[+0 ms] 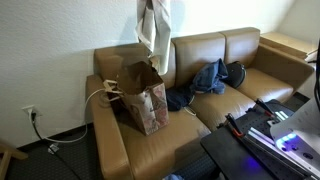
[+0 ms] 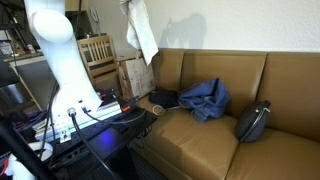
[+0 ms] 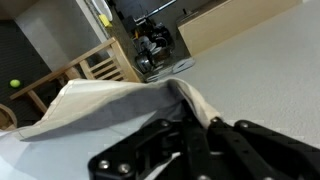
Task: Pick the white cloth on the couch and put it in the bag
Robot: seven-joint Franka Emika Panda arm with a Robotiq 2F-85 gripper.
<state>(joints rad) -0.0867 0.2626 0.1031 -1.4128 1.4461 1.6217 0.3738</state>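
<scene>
Cloth (image 1: 153, 30) cropped above (fingers (image 3: 198, 138) pinching).

The brown bench (image 1: 255, 88) has soft seats. A brown paper bag (image 1: 145, 97) stands at one end. A heap of blue clothes (image 1: 205, 80) lies in the middle. A dark bag (image 2: 255, 120) rests just beside it.

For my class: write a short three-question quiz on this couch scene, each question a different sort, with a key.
1. Multiple choice: what does the tool hold? A) the white cloth B) a red cup C) nothing
2. Fill in: on the couch, beside the paper bag, lies a ____ garment.
3. True or false: the white cloth is already inside the paper bag.
Key: 1 A; 2 blue; 3 false.
</scene>
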